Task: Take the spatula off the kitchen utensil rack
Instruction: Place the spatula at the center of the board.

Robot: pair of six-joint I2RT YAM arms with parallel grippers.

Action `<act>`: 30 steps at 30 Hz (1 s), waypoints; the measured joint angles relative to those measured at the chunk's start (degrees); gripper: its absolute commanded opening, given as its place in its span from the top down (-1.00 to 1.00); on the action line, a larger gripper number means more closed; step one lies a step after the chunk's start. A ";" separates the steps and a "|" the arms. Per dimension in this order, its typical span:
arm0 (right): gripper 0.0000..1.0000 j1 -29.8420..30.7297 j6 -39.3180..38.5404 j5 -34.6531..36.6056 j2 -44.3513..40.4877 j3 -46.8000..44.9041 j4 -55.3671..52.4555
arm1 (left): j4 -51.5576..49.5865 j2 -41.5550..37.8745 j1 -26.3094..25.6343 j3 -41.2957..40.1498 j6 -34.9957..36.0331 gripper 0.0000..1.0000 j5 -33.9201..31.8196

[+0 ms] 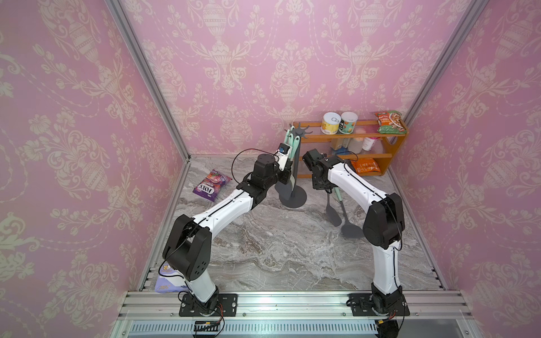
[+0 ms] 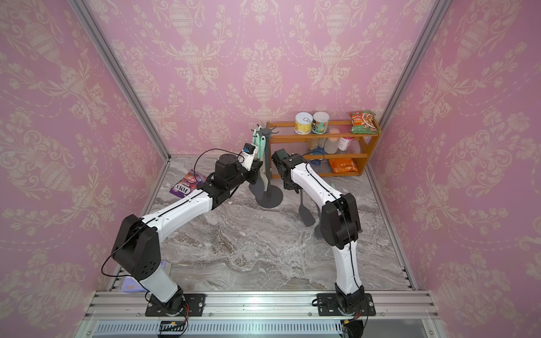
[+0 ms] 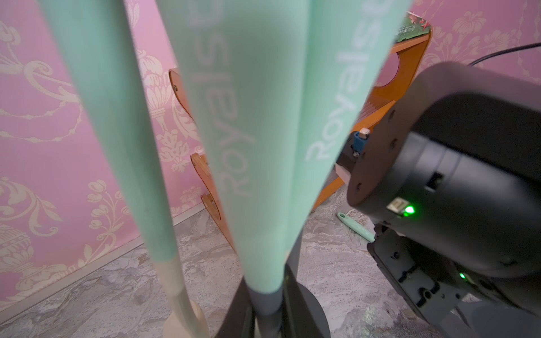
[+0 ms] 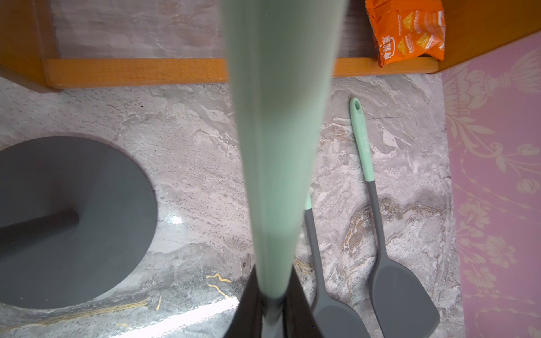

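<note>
The left gripper (image 3: 263, 310) pinches a spatula (image 3: 243, 204) hanging on the rack (image 1: 297, 199), mid-frame; lifting it off is not done. The right gripper (image 4: 273, 310) pinches a green handle (image 4: 278, 117).

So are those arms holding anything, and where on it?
Left gripper: a utensil hanging on the rack. Right gripper: another utensil, off it. Each pinched where mint handle meets grey neck.
</note>
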 measured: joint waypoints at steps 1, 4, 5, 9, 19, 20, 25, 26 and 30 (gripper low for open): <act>1.00 0.00 0.00 -0.13 0.39 0.09 0.09 | 0.00 0.00 0.00 0.00 0.00 0.65 0.00; 1.00 0.00 0.00 -0.37 1.42 0.07 0.04 | 0.26 0.00 0.00 -0.15 0.00 0.65 0.00; 1.00 0.00 0.02 -0.57 1.66 0.07 0.07 | 0.35 0.00 0.00 -0.22 0.00 0.65 0.00; 1.00 -0.02 0.09 -1.18 2.40 0.04 0.07 | 0.66 -0.02 0.00 -0.35 0.00 0.65 0.00; 0.84 -0.76 0.22 -2.34 7.43 1.25 1.55 | 1.66 -0.04 0.28 -0.96 0.00 0.65 0.00; 0.81 -0.90 0.20 -2.49 7.58 1.25 1.77 | 1.66 -0.07 0.28 -0.96 0.00 0.65 0.00; 0.62 -1.73 0.22 -3.67 8.17 1.25 2.62 | 1.64 -0.24 0.28 -1.11 0.00 0.65 0.00; 0.58 -1.95 0.37 -4.26 8.39 1.25 3.04 | 1.64 -0.31 0.28 -1.18 0.00 0.66 0.00; 0.49 -2.38 1.31 -6.62 10.14 0.59 3.34 | 1.64 -0.35 0.28 -1.29 0.00 0.66 0.00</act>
